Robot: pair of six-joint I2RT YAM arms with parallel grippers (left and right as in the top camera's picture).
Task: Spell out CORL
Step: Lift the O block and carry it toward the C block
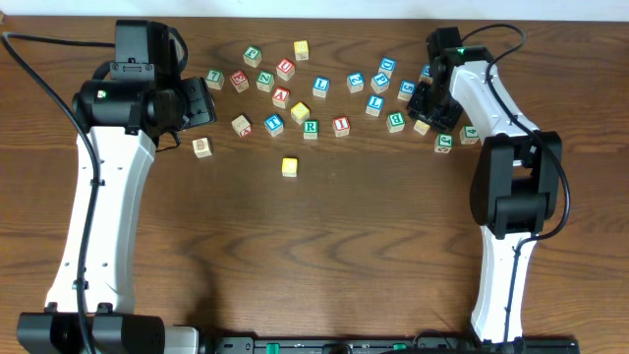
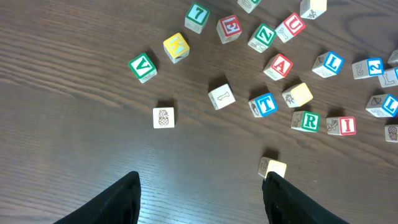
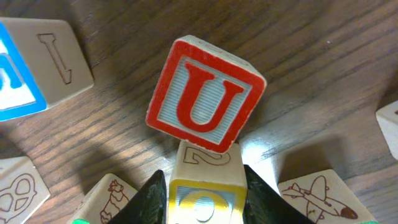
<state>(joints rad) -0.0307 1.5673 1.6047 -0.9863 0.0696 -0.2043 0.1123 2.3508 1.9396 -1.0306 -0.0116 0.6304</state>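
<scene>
My right gripper (image 3: pixel 204 190) is shut on a cube with a yellow-framed O face (image 3: pixel 202 200); both black fingers (image 3: pixel 152 199) press its sides, and its upper side shows a 2. A red U cube (image 3: pixel 205 93) touches it just beyond. From overhead that gripper (image 1: pixel 429 116) is low in the right cluster. A lone yellow cube (image 1: pixel 289 166) sits apart at the front, its letter unreadable, well away from my open, empty left gripper (image 2: pixel 202 180). The green R cube (image 1: pixel 311 128) lies beside another yellow cube (image 1: pixel 300 111). A blue L cube (image 1: pixel 320 87) lies behind them.
Many other letter cubes lie scattered across the back of the table (image 1: pixel 314 246). A plane-picture cube (image 3: pixel 317 190) and a cow-picture cube (image 3: pixel 106 199) crowd my right fingers. A pineapple cube (image 2: pixel 163 117) and a green V cube (image 2: pixel 142 66) lie ahead of the left gripper.
</scene>
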